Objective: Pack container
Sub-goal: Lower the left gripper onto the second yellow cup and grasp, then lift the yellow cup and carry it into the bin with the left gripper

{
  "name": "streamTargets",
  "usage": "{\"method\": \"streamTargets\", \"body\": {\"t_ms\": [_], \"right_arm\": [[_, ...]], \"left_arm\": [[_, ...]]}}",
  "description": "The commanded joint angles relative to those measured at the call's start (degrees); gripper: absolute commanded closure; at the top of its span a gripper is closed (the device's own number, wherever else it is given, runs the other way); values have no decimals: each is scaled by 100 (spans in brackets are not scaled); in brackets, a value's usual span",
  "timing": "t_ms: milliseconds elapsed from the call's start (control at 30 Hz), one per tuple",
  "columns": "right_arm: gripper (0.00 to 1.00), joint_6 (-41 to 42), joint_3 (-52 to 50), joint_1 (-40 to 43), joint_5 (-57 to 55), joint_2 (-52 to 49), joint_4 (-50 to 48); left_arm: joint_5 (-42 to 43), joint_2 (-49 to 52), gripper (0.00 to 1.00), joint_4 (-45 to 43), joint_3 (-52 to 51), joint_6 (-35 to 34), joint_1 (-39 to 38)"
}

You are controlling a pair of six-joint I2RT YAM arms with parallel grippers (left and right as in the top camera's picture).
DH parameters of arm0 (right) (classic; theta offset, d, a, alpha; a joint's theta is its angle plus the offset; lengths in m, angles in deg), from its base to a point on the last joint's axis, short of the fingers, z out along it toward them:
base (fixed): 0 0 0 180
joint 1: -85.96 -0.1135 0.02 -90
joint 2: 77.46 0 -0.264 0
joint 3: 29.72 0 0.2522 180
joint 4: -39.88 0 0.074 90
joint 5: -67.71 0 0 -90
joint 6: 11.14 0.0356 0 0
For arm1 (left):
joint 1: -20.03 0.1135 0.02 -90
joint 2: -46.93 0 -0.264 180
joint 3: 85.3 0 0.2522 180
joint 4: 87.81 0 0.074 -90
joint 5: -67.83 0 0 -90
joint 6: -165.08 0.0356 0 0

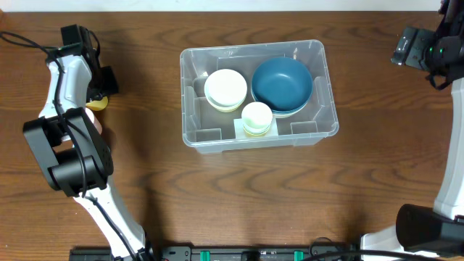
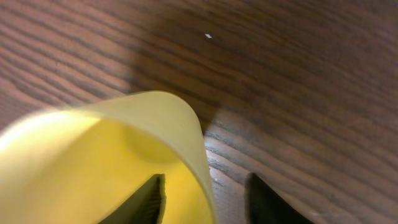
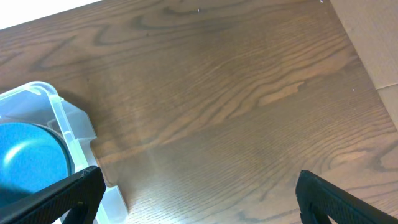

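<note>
The container (image 1: 187,94) is a clear plastic bin in the middle of the table. It holds a blue bowl (image 1: 283,83), a cream bowl (image 1: 226,88) and a small pale cup stack (image 1: 257,118). A yellow bowl (image 2: 93,162) rests on the wood at far left, where it shows as a sliver (image 1: 98,104) under the arm. My left gripper (image 2: 207,193) straddles its rim, one finger inside and one outside, with small gaps on both sides of the wall. My right gripper (image 3: 199,186) hangs wide open over bare wood well to the right of the container, holding nothing.
The left arm's base and links (image 1: 69,156) stand along the table's left side. The right arm (image 1: 428,47) reaches in from the near right corner. A pale surface (image 3: 373,37) lies beyond the table's edge in the right wrist view.
</note>
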Motion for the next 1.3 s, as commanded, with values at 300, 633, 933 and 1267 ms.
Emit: {"method": "streamTargets", "body": {"t_ms": [300,633,933,1267], "right_arm": [[1,63,7,11,-39,7,7],[1,63,7,11,-39,7,7],[1,63,7,11,-39,7,7],[1,63,7,11,-39,7,7]], "left_arm": [[-66,39,94,201,-22,96,-15],[0,-612,94,518,83,94,-734],[2,-1978,94,498,81,63,-1707],[584,-2900,94,1331,81,-35,-3403]]}}
